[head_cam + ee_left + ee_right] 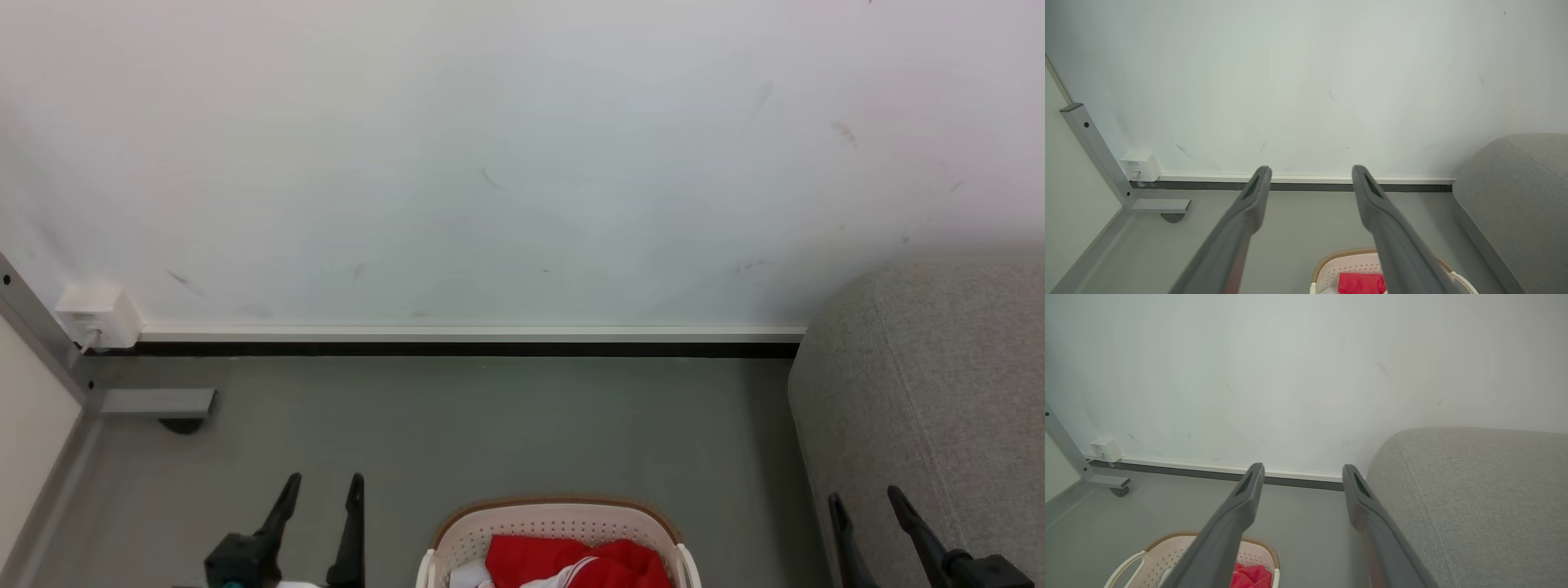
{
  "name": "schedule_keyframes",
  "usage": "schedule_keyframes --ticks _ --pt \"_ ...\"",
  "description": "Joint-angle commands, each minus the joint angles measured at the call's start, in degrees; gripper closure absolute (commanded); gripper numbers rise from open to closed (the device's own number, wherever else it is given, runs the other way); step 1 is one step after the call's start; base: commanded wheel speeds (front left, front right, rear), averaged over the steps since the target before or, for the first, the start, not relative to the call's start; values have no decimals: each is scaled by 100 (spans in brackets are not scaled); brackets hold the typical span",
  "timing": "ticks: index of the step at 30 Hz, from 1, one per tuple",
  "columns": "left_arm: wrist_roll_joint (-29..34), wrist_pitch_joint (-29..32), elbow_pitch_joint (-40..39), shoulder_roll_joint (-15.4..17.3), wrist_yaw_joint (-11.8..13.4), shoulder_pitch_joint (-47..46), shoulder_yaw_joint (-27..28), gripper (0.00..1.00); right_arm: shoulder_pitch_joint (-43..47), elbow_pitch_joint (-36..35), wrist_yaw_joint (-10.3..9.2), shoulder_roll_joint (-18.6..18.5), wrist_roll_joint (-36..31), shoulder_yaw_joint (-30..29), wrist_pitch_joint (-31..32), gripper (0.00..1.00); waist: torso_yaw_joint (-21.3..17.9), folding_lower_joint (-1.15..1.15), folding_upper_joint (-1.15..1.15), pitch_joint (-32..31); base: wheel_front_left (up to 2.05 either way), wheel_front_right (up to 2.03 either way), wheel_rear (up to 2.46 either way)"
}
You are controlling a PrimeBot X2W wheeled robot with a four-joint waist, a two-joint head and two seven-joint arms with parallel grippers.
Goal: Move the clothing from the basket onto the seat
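From the head we see both grippers at once: our left gripper (325, 478) and right gripper (864, 493) stand wide open, holding nothing. The right wrist view adds the broad top of the grey seat (1474, 490) and its stitched seam. A white wall box (96, 314) and a metal frame foot (155, 402) sit at the far left corner of the floor (490, 425). The basket (555, 518), with red clothing (563, 559) inside, stands on the floor well back from its wall edge, between the two grippers and apart from both.

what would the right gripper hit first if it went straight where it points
Probably the wall, low down; the right gripper may brush the seat on the way, depth unclear.
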Motion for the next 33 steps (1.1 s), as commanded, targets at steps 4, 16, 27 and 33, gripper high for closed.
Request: schedule_keyframes --ticks 4,16,27,33 --pt "-119 -6 22 43 -23 54 16 0 34 47 -12 -8 105 -32 -20 0 -1 0 0 10 0 0 0" --pt "-202 -6 46 42 -2 43 13 0 5 64 -12 -13 150 -71 -20 0 1 0 0 35 0 0 0" --pt "-222 -5 33 41 -10 -2 13 0 -90 -11 -12 -36 160 -6 -20 0 -75 0 0 123 0 0 0" --pt "-145 -5 43 41 -76 -163 -71 0 -254 -166 -12 -49 163 38 -20 0 -234 0 0 378 0 0 0"
